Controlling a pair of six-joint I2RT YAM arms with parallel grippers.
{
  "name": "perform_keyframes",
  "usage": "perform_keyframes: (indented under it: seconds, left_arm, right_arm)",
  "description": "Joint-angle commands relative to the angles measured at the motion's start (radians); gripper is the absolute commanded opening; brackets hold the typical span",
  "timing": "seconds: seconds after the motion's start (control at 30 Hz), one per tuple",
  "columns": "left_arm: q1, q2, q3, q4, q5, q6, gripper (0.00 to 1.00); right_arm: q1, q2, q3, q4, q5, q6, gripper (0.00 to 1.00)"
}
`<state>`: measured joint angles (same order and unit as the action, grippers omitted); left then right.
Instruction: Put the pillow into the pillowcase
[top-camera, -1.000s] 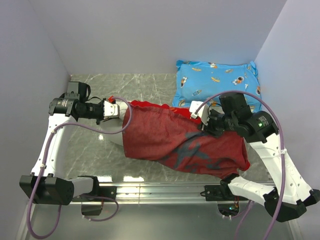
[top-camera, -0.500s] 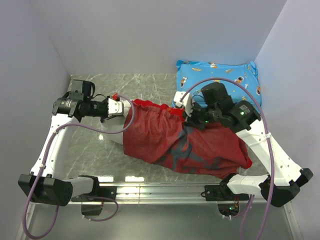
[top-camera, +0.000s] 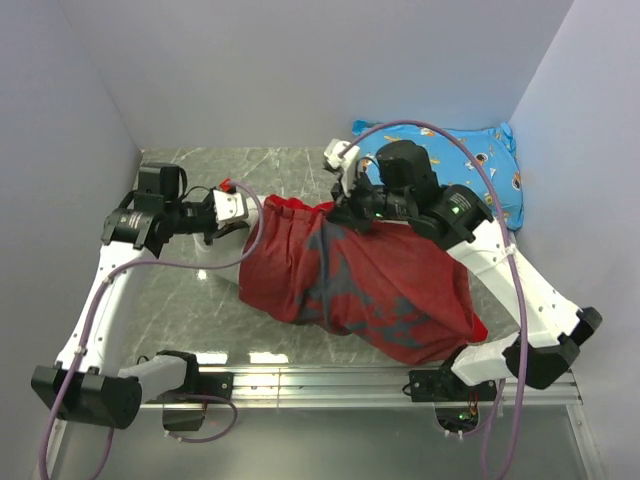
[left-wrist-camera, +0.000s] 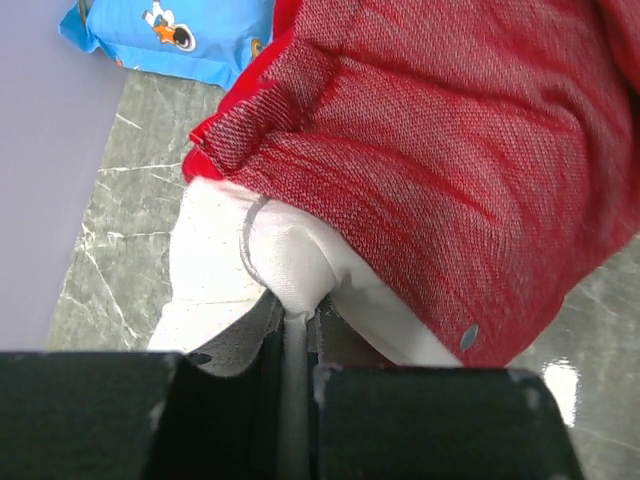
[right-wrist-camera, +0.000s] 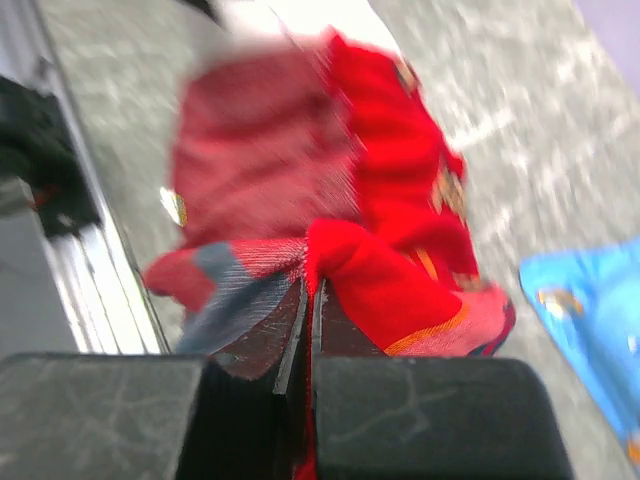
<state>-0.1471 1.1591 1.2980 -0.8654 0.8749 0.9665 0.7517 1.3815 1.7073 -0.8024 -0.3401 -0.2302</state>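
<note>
Top external: pillowcase (top-camera: 370, 285) is lying with its mouth toward frame left.
Left gripper (top-camera: 242, 211) is pinching pillow (left-wrist-camera: 300, 260) there; right gripper (top-camera: 341, 212) is clenching pillowcase edge.

marble table (top-camera: 180, 300) holds pillowcase (top-camera: 360, 290), blue pillow (top-camera: 482, 170)

Rises from the near-left base as the left arm (top-camera: 92, 305), bends at the far left, then runs level to the right. Ends in the left gripper (top-camera: 232, 207), pinched almost closed on a fold of the pillow (left-wrist-camera: 300, 262). Climbs from the near-right base as the right arm (top-camera: 525, 295), folds high and reaches left and far, wrist pitched down, with the right gripper (top-camera: 345, 210) clamped tight on the pillowcase (right-wrist-camera: 385, 285).
</note>
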Motion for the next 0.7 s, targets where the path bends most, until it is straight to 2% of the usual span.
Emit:
perform_keyframes:
  seconds: [0.0, 0.07, 0.13, 0.2, 0.23, 0.27, 0.43, 0.57, 0.67]
  left_arm:
    - [-0.023, -0.102, -0.044, 0.028, 0.089, -0.052, 0.0]
    - [-0.016, -0.127, -0.084, 0.037, 0.076, -0.058, 0.0]
    - [-0.016, -0.15, -0.101, 0.025, 0.075, -0.042, 0.0]
    - [-0.016, -0.162, -0.115, 0.022, 0.075, -0.031, 0.0]
    - [-0.016, -0.162, -0.118, 0.025, 0.073, -0.029, 0.0]
    - [-0.016, -0.161, -0.118, 0.019, 0.073, -0.014, 0.0]
    - [-0.016, -0.141, -0.106, 0.019, 0.075, 0.009, 0.0]
    - [-0.016, -0.124, -0.092, 0.028, 0.076, 0.02, 0.0]
    - [-0.016, -0.11, -0.074, 0.022, 0.081, 0.034, 0.0]
  right_arm:
    - [-0.082, -0.094, -0.127, 0.079, 0.029, -0.081, 0.0]
    - [-0.126, -0.133, -0.162, -0.006, 0.023, -0.128, 0.0]
    - [-0.147, -0.131, -0.16, -0.137, 0.015, -0.219, 0.12]
    - [-0.147, -0.115, -0.121, -0.199, 0.007, -0.245, 0.24]
    - [-0.146, -0.108, -0.101, -0.23, -0.006, -0.244, 0.42]
    - [-0.147, -0.102, -0.051, -0.231, -0.052, -0.216, 0.49]
    - [-0.109, 0.011, 0.123, -0.207, -0.168, -0.109, 0.72]
    - [-0.077, 0.102, 0.146, -0.204, -0.165, -0.127, 0.72]
    - [-0.071, 0.154, 0.138, -0.253, -0.175, -0.226, 0.69]
